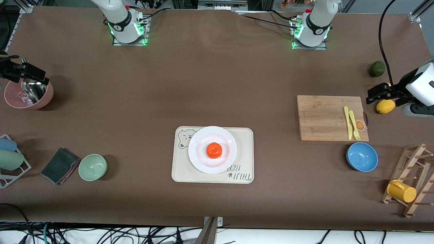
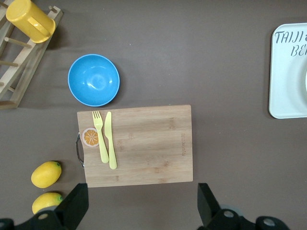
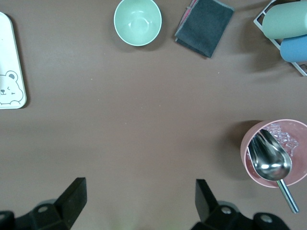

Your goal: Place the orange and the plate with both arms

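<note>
Orange [image 1: 214, 150] on plate [image 1: 200, 159]: we find the fruit sitting at the centre of the white plate, which rests on a cream tray [image 1: 244, 135] with a bear drawing, mid-table and toward the front camera. Both arms wait well apart from it. We see the left gripper [image 2: 139, 211] spread wide and holding nothing, hovering at the left arm's end of the table beside a wooden cutting board [image 2: 148, 143] that carries a yellow fork [image 2: 100, 136] and knife [image 2: 111, 139]; two lemons [image 2: 46, 174] lie close by, and a blue bowl [image 2: 93, 79] sits nearer the front camera. We see the right gripper [image 3: 139, 208] likewise wide and holding nothing, over the right arm's end of the table near a pink bowl [image 3: 249, 148] holding a metal scoop [image 3: 270, 160].
</note>
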You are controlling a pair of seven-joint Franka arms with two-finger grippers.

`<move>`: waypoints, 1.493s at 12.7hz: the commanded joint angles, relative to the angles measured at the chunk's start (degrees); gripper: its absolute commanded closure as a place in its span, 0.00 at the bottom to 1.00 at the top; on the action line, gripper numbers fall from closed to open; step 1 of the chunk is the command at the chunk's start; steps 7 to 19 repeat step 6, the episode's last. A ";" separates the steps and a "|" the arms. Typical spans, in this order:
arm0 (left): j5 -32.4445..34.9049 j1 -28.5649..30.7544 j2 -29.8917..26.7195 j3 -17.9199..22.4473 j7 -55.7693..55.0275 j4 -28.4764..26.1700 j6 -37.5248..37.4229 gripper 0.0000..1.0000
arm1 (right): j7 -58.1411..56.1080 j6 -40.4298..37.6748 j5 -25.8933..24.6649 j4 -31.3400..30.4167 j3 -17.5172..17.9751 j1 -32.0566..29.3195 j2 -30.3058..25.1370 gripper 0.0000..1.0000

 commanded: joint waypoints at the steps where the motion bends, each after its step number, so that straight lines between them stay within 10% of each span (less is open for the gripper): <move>1: 0.43 0.20 -0.17 -0.16 1.18 0.74 -1.04 0.00 | 0.47 -0.18 1.06 0.50 0.18 -0.51 -0.41 0.00; 19: 0.43 0.20 -0.17 -0.16 1.18 0.74 -1.04 0.00 | 0.64 -0.52 1.15 0.50 0.27 -0.51 -0.49 0.00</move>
